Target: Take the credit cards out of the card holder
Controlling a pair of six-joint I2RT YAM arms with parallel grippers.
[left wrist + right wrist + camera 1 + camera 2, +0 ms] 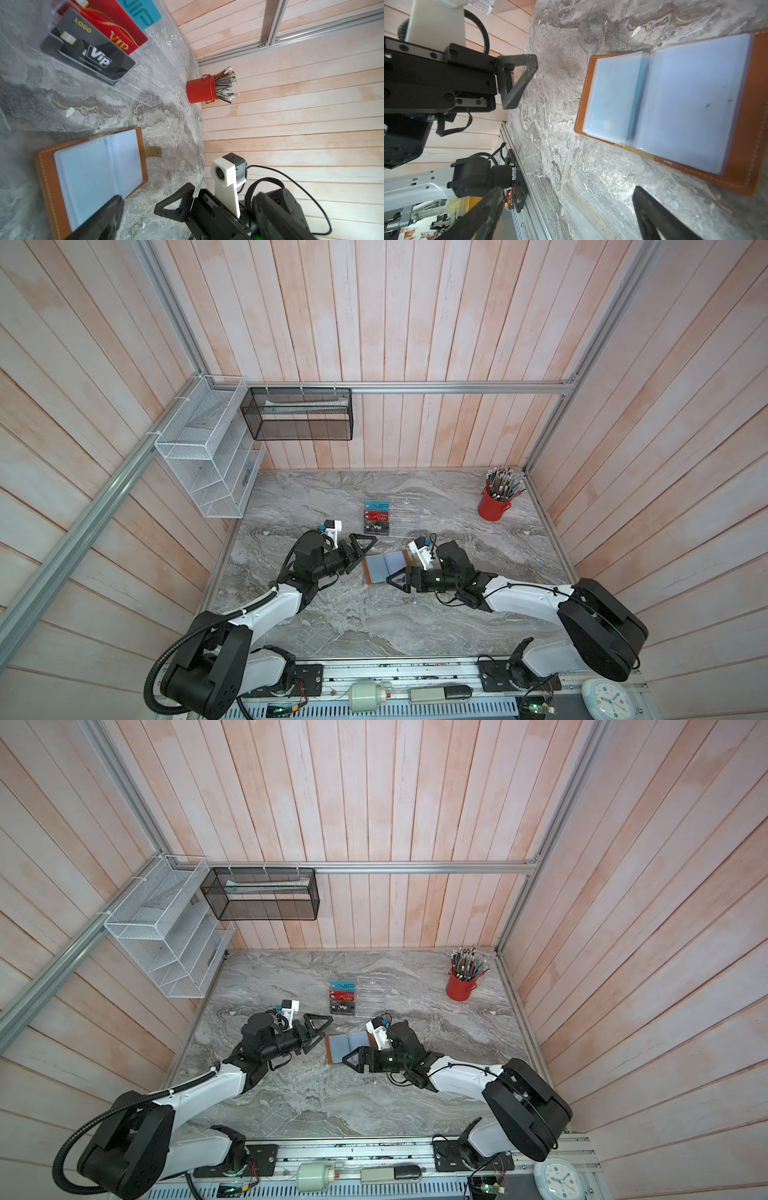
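The card holder point(383, 566) lies open on the marble table, a tan-brown leather wallet whose clear sleeves point(685, 99) face up. A thin teal edge point(635, 97) shows between the sleeves at the spine; I cannot tell what it is. Behind it, teal point(376, 504), red point(376, 515) and black point(378, 528) credit cards marked VIP stand in a clear acrylic rack point(405, 514). My left gripper point(360, 551) hangs open and empty just left of the wallet. My right gripper point(392, 580) is open and empty at its near right corner, with bare table between its fingers point(652, 209).
A red cup of pencils point(493, 504) stands at the back right. A white wire rack point(203, 448) and a black mesh basket point(299, 414) hang on the walls at the back left. The two grippers are close together over the wallet.
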